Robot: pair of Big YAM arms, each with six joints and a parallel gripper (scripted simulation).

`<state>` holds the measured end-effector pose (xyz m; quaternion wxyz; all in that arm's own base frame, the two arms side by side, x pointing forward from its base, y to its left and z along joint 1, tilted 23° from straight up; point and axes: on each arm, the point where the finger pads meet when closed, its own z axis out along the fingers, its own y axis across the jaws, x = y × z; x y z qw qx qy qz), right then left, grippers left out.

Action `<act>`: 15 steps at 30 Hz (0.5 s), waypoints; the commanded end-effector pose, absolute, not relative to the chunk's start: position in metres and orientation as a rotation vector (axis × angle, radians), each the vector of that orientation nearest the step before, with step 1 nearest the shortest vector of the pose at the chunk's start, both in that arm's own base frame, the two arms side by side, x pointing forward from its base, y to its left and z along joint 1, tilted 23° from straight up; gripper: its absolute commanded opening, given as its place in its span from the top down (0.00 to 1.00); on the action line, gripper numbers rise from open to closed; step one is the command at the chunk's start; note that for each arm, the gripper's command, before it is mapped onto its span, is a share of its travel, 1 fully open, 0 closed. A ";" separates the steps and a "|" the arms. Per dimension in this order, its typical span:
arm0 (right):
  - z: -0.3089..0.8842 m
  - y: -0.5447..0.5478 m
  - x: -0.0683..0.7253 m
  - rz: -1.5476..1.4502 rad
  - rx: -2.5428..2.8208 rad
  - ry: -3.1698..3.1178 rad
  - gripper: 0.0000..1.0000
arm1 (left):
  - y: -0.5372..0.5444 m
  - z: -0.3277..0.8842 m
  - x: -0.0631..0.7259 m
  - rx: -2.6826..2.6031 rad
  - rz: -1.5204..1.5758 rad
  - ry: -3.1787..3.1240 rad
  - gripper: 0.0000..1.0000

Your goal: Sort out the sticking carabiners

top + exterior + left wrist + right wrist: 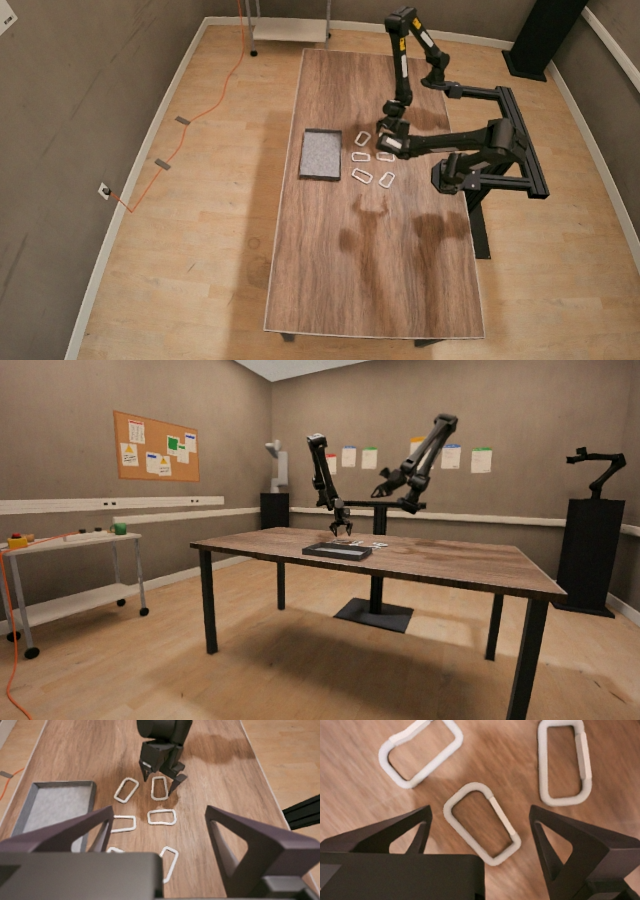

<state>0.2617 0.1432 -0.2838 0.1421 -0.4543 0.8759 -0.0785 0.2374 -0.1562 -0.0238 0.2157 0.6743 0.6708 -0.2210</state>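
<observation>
Right wrist view, carabiner point(466, 834) between open fingers

The place looks like a robotics lab. Two black jointed robot arms point(324, 472) point(435, 442) stand on a black metal stand point(380, 520) at a brown wood-grain table point(380, 560) point(370, 280). Another black arm point(607, 472) tops a black pedestal point(590, 550). Papers fill a brown cork notice board point(157, 471), and a white metal wheeled cart point(75, 605) point(290, 30) carries a yellow box with a red button point(17, 541).
</observation>
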 end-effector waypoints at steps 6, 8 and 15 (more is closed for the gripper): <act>-0.277 0.122 0.252 -0.193 -1.047 2.502 0.00 | -0.157 -0.023 0.241 1.872 -0.607 1.846 0.00; -0.276 0.119 0.250 -0.196 -1.039 2.500 0.00 | -0.157 -0.023 0.241 1.872 -0.607 1.846 0.00; -0.272 0.124 0.258 -0.194 -1.045 2.471 0.00 | -0.157 -0.023 0.241 1.872 -0.607 1.846 0.00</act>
